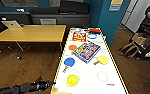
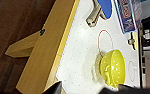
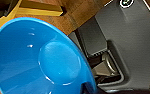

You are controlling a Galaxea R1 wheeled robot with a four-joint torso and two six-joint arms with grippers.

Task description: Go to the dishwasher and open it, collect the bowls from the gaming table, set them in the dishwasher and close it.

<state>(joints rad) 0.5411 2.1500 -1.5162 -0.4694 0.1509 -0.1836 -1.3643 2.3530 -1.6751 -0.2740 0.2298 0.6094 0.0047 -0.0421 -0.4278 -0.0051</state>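
A: Where is the yellow bowl (image 1: 72, 80)?

B: On the white tabletop (image 1: 91, 72), near its front edge, by the blue paddle (image 1: 68, 62). The left gripper (image 1: 49, 84) sits just beside the edge, close to it.

A: How should it grab?

B: Go slow and pinch the rim so the bowl won't slide.

A: Is it open?

B: I can't tell. The right gripper (image 3: 89, 88) is clamped on the blue bowl (image 3: 38, 60).

Gaming table (image 1: 108, 75): long glossy white worktop, yellow sides, running away from the robot. Yellow bowl (image 1: 72, 80) upright near the worktop's near end (rim beside a thin red circle printed there). Blue bowl (image 3: 36, 60), glossy, tilted, interior facing the right wrist camera.
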